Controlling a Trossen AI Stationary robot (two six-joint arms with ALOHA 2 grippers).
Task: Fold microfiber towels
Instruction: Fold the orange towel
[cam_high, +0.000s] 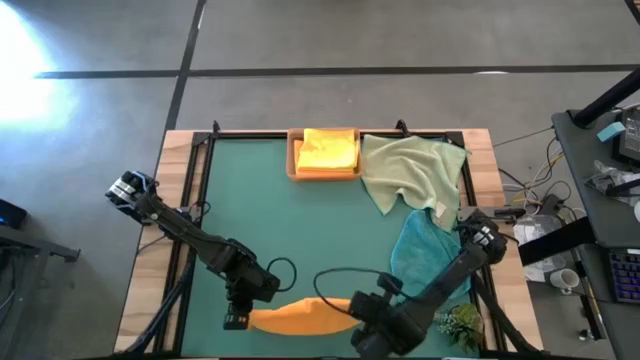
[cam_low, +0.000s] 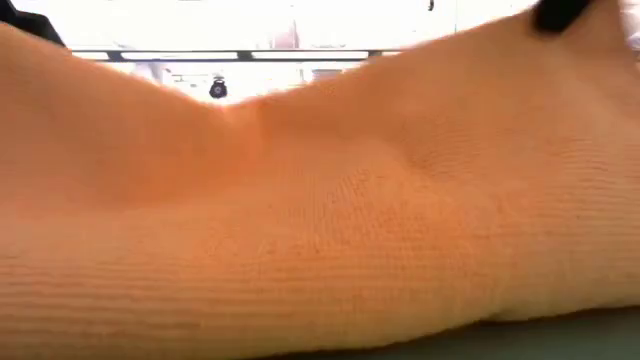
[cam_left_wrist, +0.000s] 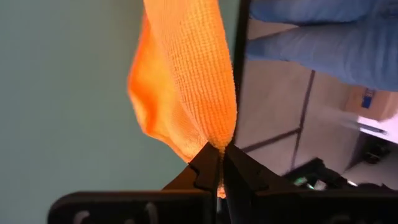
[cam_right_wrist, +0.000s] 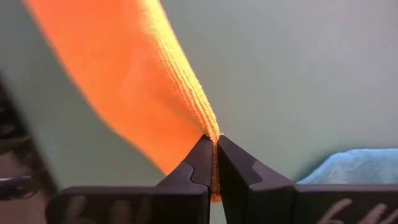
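I hold the orange towel (cam_high: 300, 318) stretched above the near edge of the green mat (cam_high: 300, 230), my left gripper (cam_left_wrist: 221, 152) and right gripper (cam_right_wrist: 215, 149) each clamped on one end, so the cloth hangs taut and even for folding.

The mat's (cam_high: 290, 240) middle and left lie bare, open for passage. The far edge is blocked by the tray (cam_high: 323, 172) and green towel (cam_high: 410, 172), the right by the teal towel (cam_high: 425, 250). An orange towel (cam_high: 300, 317) spans the near edge.
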